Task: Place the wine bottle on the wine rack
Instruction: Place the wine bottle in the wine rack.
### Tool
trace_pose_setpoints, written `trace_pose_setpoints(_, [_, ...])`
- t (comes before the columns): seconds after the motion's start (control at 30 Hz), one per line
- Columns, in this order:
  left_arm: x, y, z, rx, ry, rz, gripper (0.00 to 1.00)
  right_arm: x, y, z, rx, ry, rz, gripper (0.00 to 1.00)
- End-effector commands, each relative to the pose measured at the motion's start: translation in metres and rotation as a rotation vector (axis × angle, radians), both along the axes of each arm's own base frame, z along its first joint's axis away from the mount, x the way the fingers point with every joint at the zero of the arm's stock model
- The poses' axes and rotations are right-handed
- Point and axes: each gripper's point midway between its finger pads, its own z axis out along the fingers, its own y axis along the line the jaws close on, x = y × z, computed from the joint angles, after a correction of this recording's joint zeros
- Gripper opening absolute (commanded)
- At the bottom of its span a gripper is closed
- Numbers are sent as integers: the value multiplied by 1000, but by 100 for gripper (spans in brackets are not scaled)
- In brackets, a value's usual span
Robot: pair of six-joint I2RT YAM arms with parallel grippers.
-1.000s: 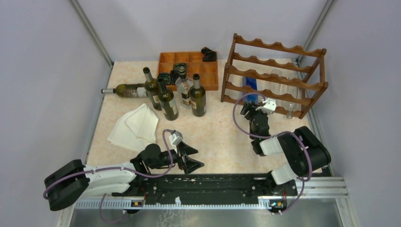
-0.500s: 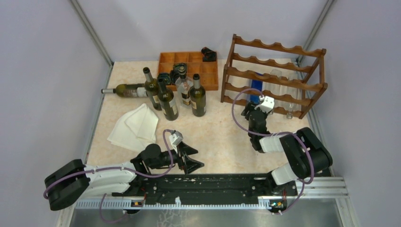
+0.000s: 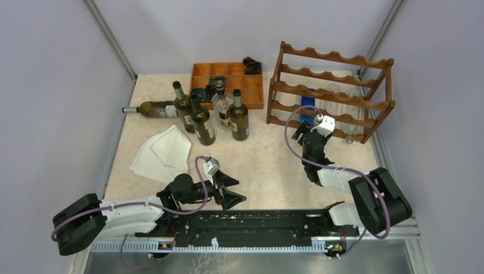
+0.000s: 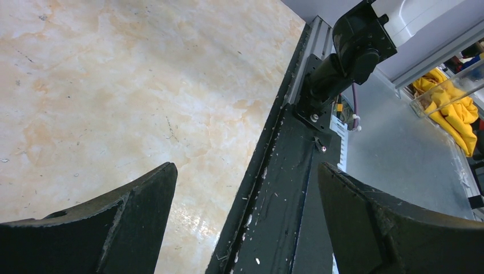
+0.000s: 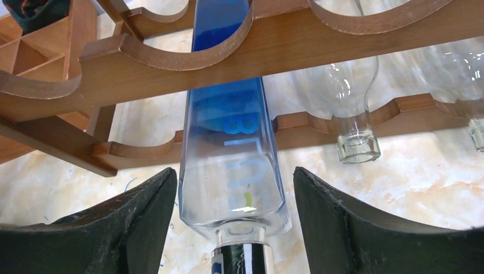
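The wine bottle (image 5: 231, 142), clear glass shading to blue with a silver-and-black cap, lies in a scallop of the wine rack (image 5: 171, 57), neck toward the camera. From above, its blue body (image 3: 308, 105) shows between the lower rails of the reddish-brown wine rack (image 3: 334, 57). My right gripper (image 5: 234, 171) stands open astride the bottle's shoulder, with a narrow gap on each side, and sits at the rack's front (image 3: 310, 127). My left gripper (image 3: 240, 191) hovers near the table's front edge, wide open and empty (image 4: 246, 166).
Several dark bottles (image 3: 201, 123) stand left of centre, one more lies flat (image 3: 154, 108). A white cloth (image 3: 162, 149) lies front left. An orange compartment tray (image 3: 228, 77) sits at the back. Clear glass bottles (image 5: 354, 97) lie on the rack beside the blue one. The black base rail (image 4: 285, 188) runs under the left gripper.
The right gripper's jaws have spread apart off the bottle, and its elbow has moved back away from the rack, with the hand almost in place. The left arm has not moved.
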Motion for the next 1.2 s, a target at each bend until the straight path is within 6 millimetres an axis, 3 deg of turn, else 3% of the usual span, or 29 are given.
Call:
trace_pose_setpoints(0.0, [0, -2, 9, -30, -27, -11, 98, 4, 2, 30, 48, -50, -20, 73])
trace_pose_setpoints(0.5, [-2, -1, 10, -43, -36, -19, 98, -8, 4, 13, -13, 116, 20, 73])
trace_pose_setpoints(0.67, [-2, -2, 11, -45, -39, -25, 98, -4, 5, 8, -19, 139, 17, 70])
trace_pose_setpoints(0.73, [-3, -2, 13, -48, -41, -27, 98, -1, 6, 8, -23, 146, 17, 64])
trace_pose_setpoints(0.83, [-3, -1, 12, -46, -40, -22, 98, 0, 6, 7, -23, 147, 15, 48])
trace_pose_setpoints(1.17, [-2, 0, 11, -45, -46, -19, 98, -5, 8, -2, -16, 186, 29, 24])
